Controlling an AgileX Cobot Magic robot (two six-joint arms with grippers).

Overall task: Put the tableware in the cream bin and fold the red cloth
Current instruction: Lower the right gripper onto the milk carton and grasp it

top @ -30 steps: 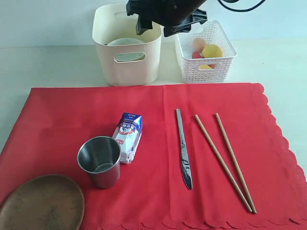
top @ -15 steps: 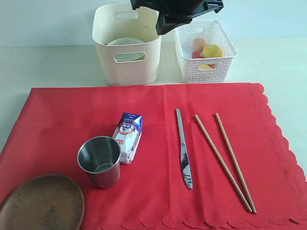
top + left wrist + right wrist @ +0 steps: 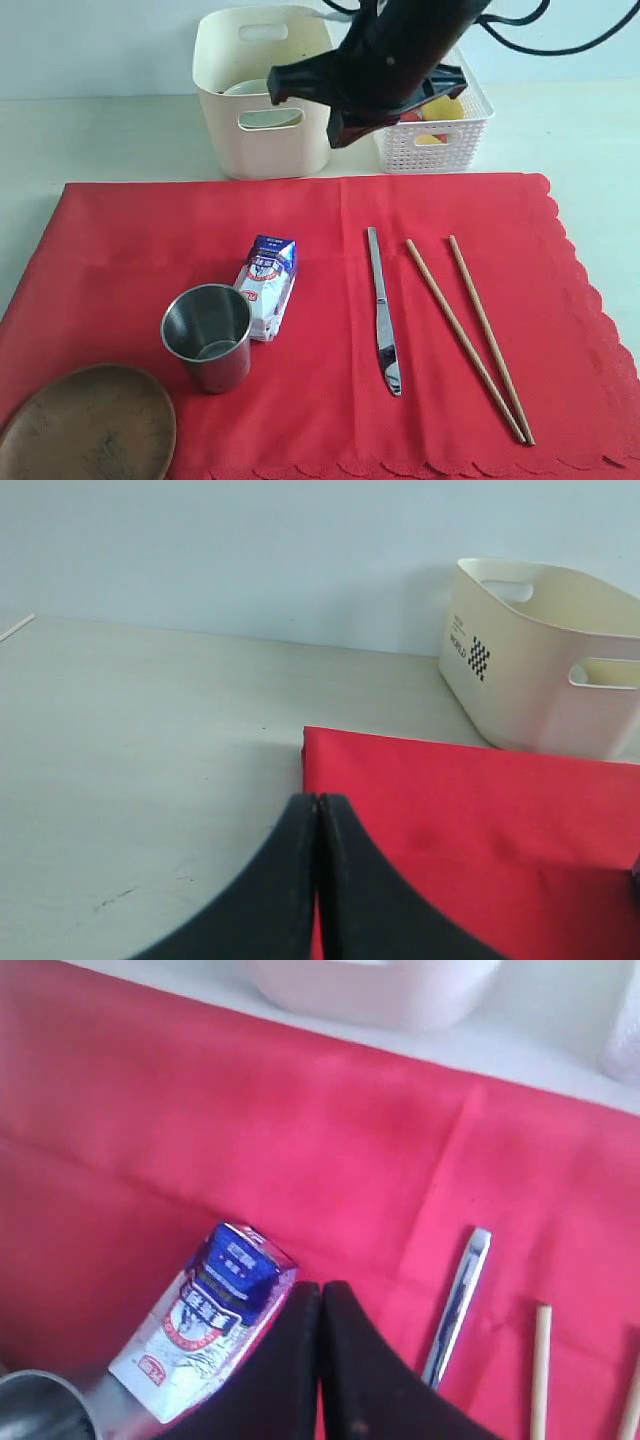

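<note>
- On the pale table [image 3: 100,130] a big red cloth [image 3: 130,240] lies flat, with a wavy edge on its right and near sides. A plain light wall [image 3: 100,40] is behind.
- On the cloth a steel cup [image 3: 208,335] stands up, and a milk carton [image 3: 268,285] lies just beside it. More to the right lie a steel knife [image 3: 381,310] and two chopsticks [image 3: 466,341], side by side. A brown wooden plate [image 3: 85,425] sits at the near left corner, partly cut off.
- Behind the cloth stands the cream bin [image 3: 225,140] with a pale bowl [image 3: 245,88] inside. A white basket [image 3: 440,150] stands beside it on the right.
- Only the left wrist view shows a small black checker label [image 3: 480,658] on the bin's end wall, and a cloth corner on bare table.
- Only the right wrist view looks down close on the carton, the knife's far end and the cup's rim.
- The black right arm [image 3: 400,50] hangs above the far edge of the cloth, in front of the basket and the bin's right side.
- The right gripper [image 3: 320,1290] has its fingers pressed together, holding nothing.
- The left gripper [image 3: 317,805] is closed tight too, with nothing in it, raised by the cloth's edge.
</note>
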